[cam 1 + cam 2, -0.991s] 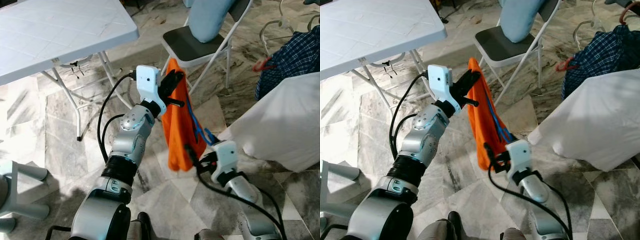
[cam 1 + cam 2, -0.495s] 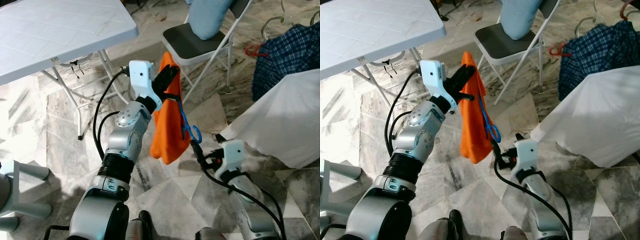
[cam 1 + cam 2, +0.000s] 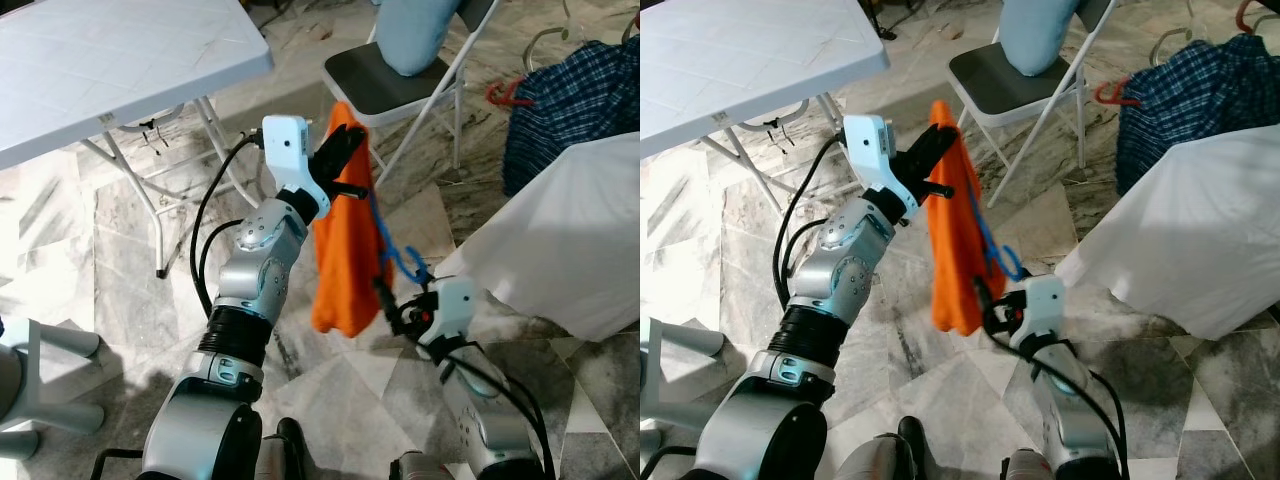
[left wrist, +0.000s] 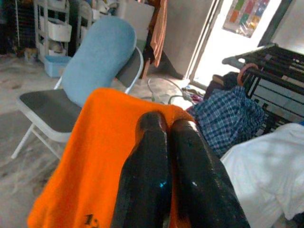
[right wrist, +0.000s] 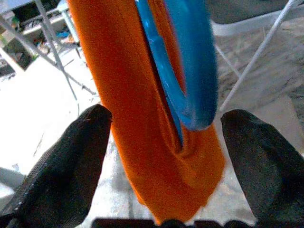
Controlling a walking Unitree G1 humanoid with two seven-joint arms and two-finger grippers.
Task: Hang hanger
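An orange shirt (image 3: 345,250) hangs on a blue hanger, whose hook (image 3: 402,262) points down and to the right. My left gripper (image 3: 340,165) is raised and shut on the top of the shirt (image 4: 95,156), pinching the cloth. My right gripper (image 3: 392,305) sits low beside the shirt's lower edge, just under the hook. It is open in the right wrist view (image 5: 166,116), with the blue hook (image 5: 192,71) ahead between its two fingers (image 5: 61,161), not touching them.
A white folding table (image 3: 100,70) stands at the left. A folding chair (image 3: 385,85) with a blue cushion (image 3: 415,30) is behind the shirt. A white cloth (image 3: 560,240) and a plaid garment (image 3: 575,100) hang at the right, by a dark rack (image 4: 266,57).
The shirt has swung back to the right since half a second ago. My right gripper has barely moved and is just under the blue hook. The left gripper keeps its hold.
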